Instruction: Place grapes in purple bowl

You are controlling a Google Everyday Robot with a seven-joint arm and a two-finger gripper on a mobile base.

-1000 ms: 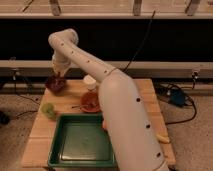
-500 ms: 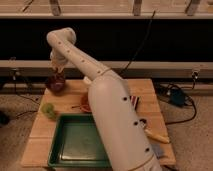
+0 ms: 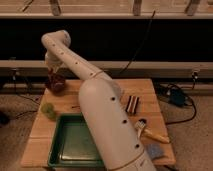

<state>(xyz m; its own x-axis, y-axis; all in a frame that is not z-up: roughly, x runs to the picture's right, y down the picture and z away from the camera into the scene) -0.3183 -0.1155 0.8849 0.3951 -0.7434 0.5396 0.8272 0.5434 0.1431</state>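
The purple bowl (image 3: 55, 84) stands at the far left back of the wooden table (image 3: 150, 90). My gripper (image 3: 53, 69) hangs straight above the bowl, at the end of the white arm that reaches across from the lower right. A dark red bunch, the grapes (image 3: 51, 75), shows right under the gripper at the bowl's top edge. I cannot tell whether the grapes hang from the gripper or rest in the bowl.
A light green leafy clump (image 3: 48, 110) lies on the left side. A green tray (image 3: 70, 145) sits at the front left. A striped block (image 3: 131, 103), a brush (image 3: 148, 132) and a blue sponge (image 3: 154, 150) lie on the right. The arm hides the table's middle.
The arm has swung further left and now covers the orange bowl and the table's middle. The gripper has stayed over the purple bowl, shifting slightly left.
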